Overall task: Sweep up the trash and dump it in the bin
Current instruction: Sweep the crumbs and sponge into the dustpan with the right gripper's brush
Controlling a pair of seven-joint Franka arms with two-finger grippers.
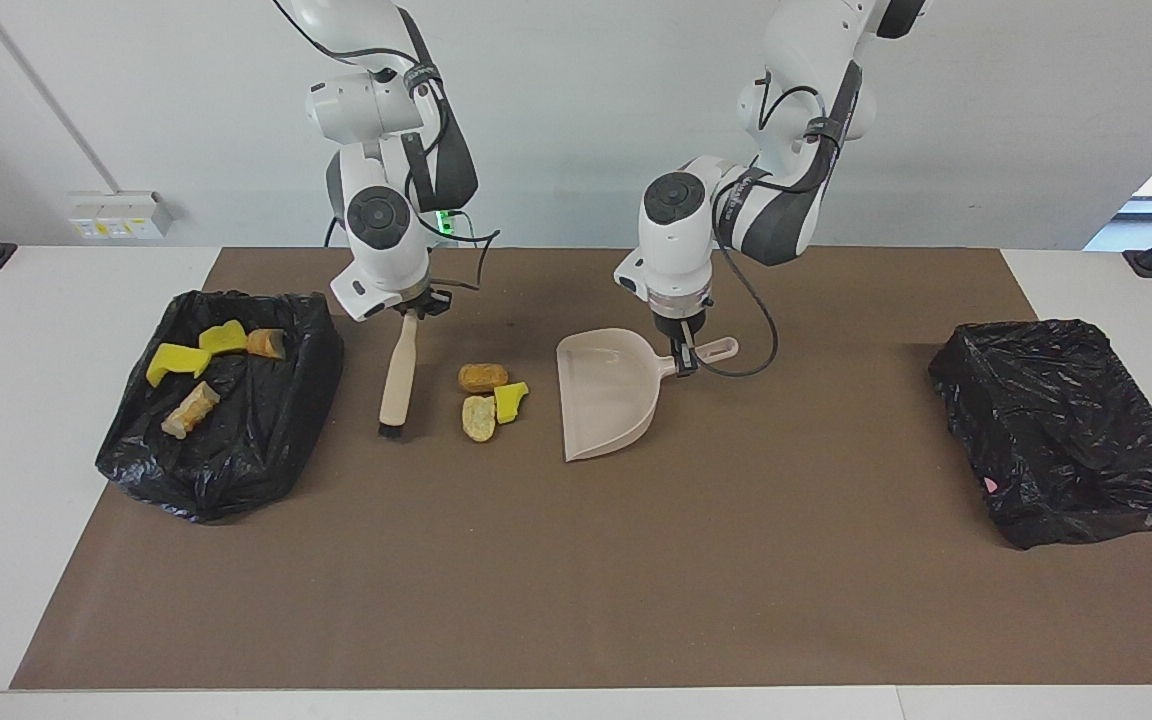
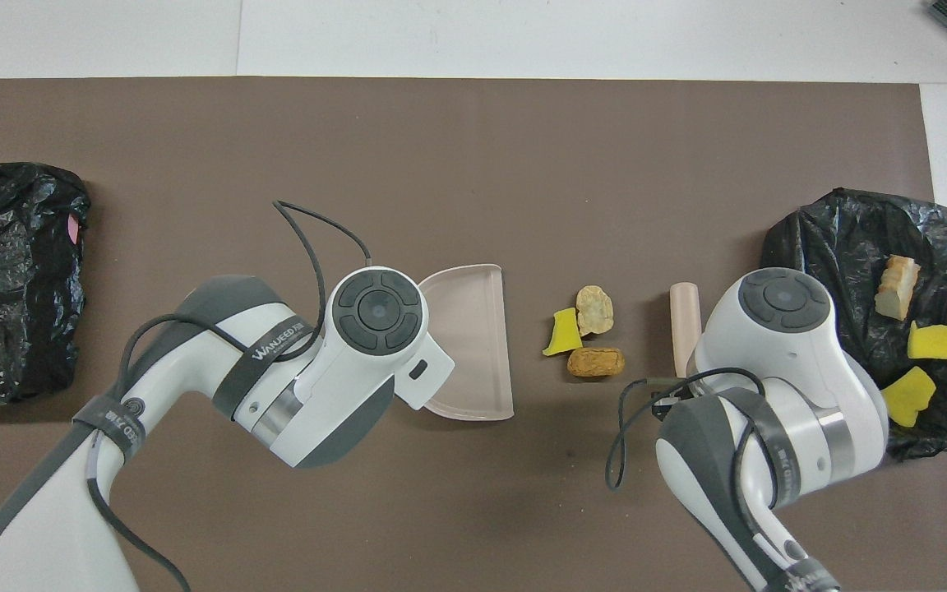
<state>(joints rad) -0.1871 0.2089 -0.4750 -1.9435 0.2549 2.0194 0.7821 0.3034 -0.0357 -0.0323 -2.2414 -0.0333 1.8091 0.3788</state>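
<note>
On the dark grey band wrapped round my left arm's forearm (image 2: 264,362), just back from that claw, white capitals read roughly "WANJEED", with smaller lettering after them that I cannot make out. The matching dark band on my right arm (image 2: 794,567), well back from its claw, carries white lettering too, cut off at the picture's edge.

Both arms are glossy white with dark grey joint bands, round grey end caps, looping black cables, and small lettering.
</note>
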